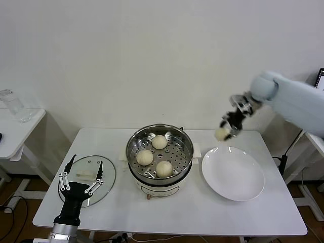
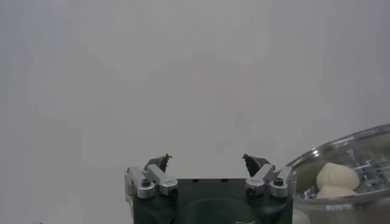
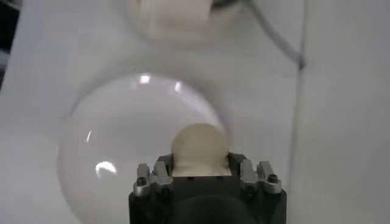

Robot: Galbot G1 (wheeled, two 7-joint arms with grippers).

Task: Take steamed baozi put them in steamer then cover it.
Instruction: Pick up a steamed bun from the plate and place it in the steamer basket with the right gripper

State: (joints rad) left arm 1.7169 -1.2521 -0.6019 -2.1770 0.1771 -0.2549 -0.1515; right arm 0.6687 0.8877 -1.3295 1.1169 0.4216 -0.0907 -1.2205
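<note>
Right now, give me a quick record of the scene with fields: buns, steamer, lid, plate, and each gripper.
buns in steamer: three
fourth bun: held in the air above the plate's far edge
steamer: table centre, uncovered
lid: flat on the table, left of the steamer
plate: right of the steamer, nothing on it
right gripper: shut on the fourth bun
left gripper: open, over the lid

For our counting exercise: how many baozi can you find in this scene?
4. Three lie on the tray inside the steamer: rear baozi, left baozi, front baozi. The fourth baozi is held by the right end effector above the plate.
</note>
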